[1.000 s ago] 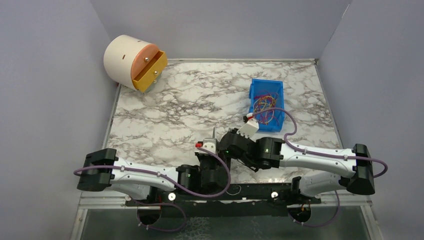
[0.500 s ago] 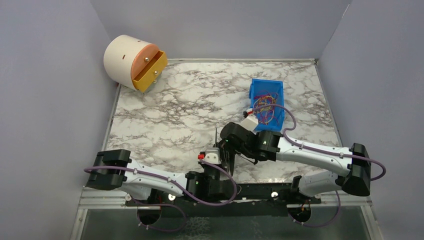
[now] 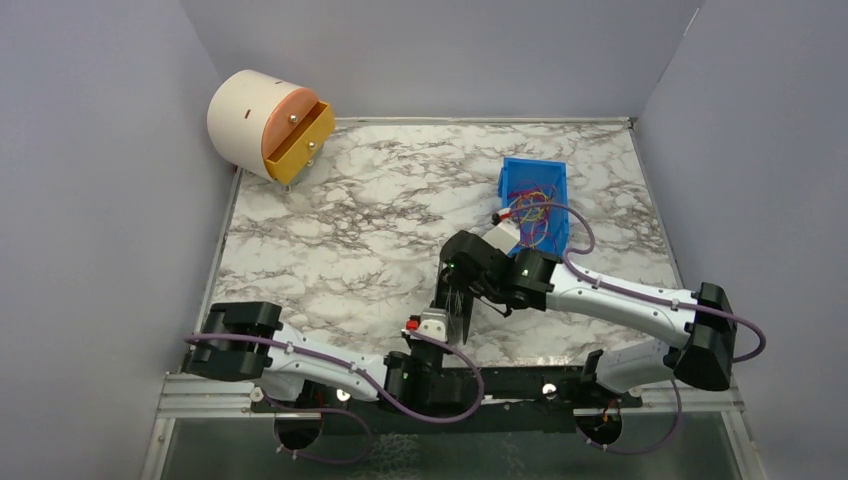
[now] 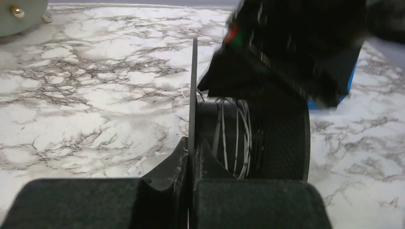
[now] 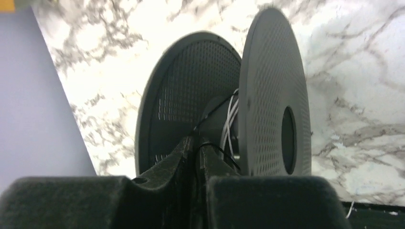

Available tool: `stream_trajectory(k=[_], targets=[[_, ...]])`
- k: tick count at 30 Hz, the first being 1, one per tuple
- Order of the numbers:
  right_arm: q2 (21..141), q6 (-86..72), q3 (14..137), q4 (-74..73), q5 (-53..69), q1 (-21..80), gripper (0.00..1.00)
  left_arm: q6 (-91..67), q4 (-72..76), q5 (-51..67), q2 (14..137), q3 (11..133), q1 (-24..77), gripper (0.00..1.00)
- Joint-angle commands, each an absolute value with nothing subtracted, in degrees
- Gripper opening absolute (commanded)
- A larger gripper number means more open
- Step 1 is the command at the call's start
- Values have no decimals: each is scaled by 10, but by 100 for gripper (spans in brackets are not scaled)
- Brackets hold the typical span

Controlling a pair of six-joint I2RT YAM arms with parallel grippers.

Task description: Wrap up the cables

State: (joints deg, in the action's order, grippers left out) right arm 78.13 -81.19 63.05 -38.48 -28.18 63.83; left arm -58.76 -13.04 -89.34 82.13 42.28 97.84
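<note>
fig.: spool-winding stage. within the last 1 s the left gripper (image 4: 192, 153) has drawn back toward the near edge and the right gripper (image 5: 197, 145) has swung further over the spool (image 3: 457, 300). this suggests another turn is being laid, with winding partly done. the spool is held up on edge by the left gripper over the near centre of the marble table (image 3: 330, 230). the left jaws are pinched narrow on the rim of 1 flange. the right jaws are pressed together; a thin black strand of the cable (image 5: 231, 114) emerges at their tips and runs to the hub between the 2 flanges.
</note>
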Motion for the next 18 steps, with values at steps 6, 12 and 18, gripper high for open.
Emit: stream_trajectory(k=[6,12,18], targets=[[774,-817,611,-447,-435,575,24,-662,-315,-876,855,409,995,0],[751,-806,608,-451,-432,574,27,-677,-341,-877,856,419,978,0],[707,-758,608,-440,-435,575,33,-677,-362,-880,840,426,954,0]])
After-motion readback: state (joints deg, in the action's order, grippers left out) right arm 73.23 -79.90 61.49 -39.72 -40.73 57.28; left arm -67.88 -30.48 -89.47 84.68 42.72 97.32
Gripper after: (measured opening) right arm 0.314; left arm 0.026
